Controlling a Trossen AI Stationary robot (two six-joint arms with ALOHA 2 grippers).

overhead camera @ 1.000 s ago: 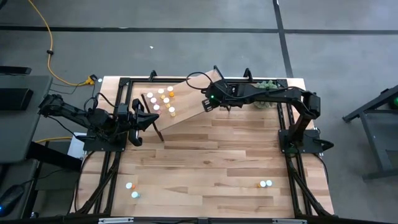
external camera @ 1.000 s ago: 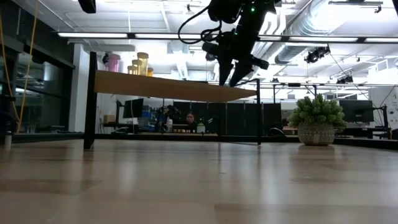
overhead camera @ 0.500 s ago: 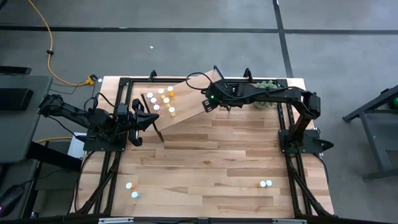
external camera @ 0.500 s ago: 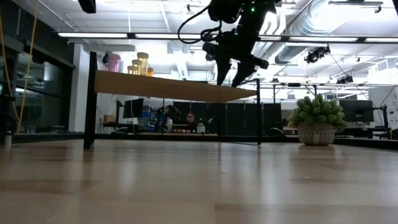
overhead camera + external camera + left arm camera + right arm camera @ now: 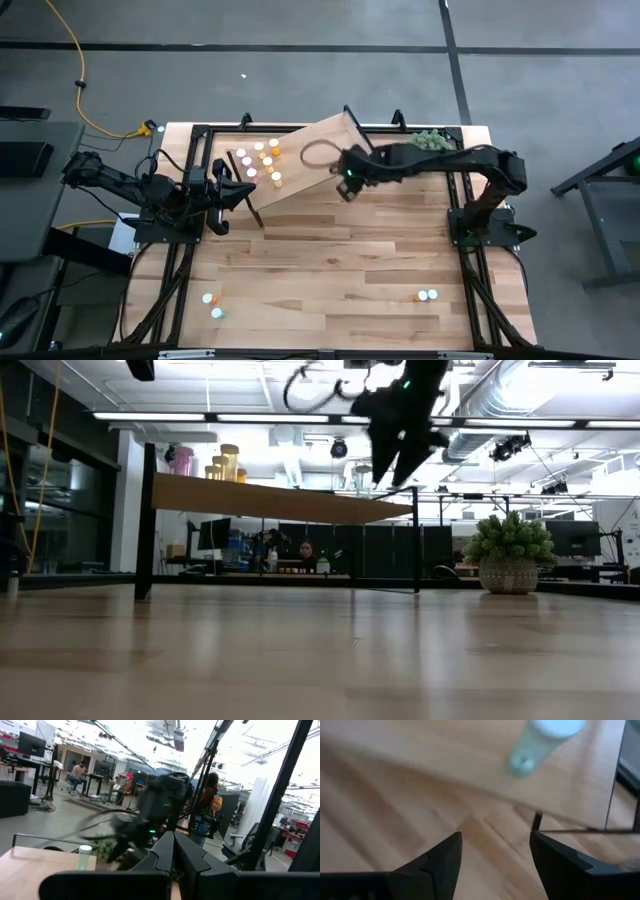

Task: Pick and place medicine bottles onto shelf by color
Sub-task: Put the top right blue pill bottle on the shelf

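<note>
The shelf [image 5: 300,160] is a light-wood plank on black legs at the table's far side. Several orange, yellow and pink medicine bottles [image 5: 262,162] stand on its left end. A pale teal bottle with a white cap [image 5: 540,740] stands on the plank near its right end, also in the left wrist view [image 5: 85,857]. My right gripper [image 5: 346,187] hangs open just off the shelf's near edge, above the table, with nothing between its fingers [image 5: 495,850]. My left gripper [image 5: 240,190] waits shut at the shelf's left end.
Two bottles [image 5: 212,305] stand at the table's near left and two more [image 5: 426,295] at its near right. A fuzzy green plant in a pot [image 5: 428,140] stands at the far right, behind my right arm. Bare wood lies between.
My right gripper has opened over the shelf's right end and let go of the teal bottle, which stays standing there. It has then drawn back toward the table's near edge and a little up, rolling its wrist.
</note>
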